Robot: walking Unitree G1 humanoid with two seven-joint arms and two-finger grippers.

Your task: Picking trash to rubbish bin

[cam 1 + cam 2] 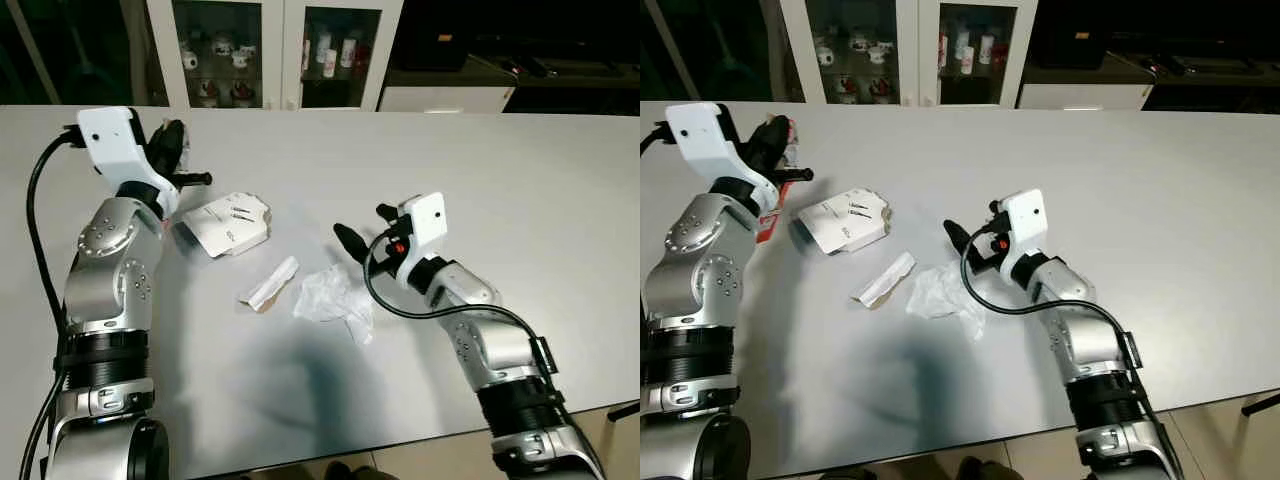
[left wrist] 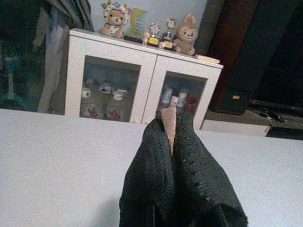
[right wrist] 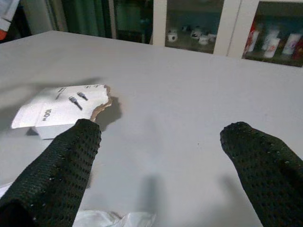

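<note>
My right gripper has jaws spread, low over the surface beside the crumpled tissue. Left gripper pinches a cardboard scrap. Risk: tissue slides away; scrap slips.

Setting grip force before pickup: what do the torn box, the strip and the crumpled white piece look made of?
Box: thin cardboard, matte white print, brown torn edge.
Strip: probably the same card, white face, brown edge.
Crumpled piece: likely tissue or thin plastic, softly creased.
</note>
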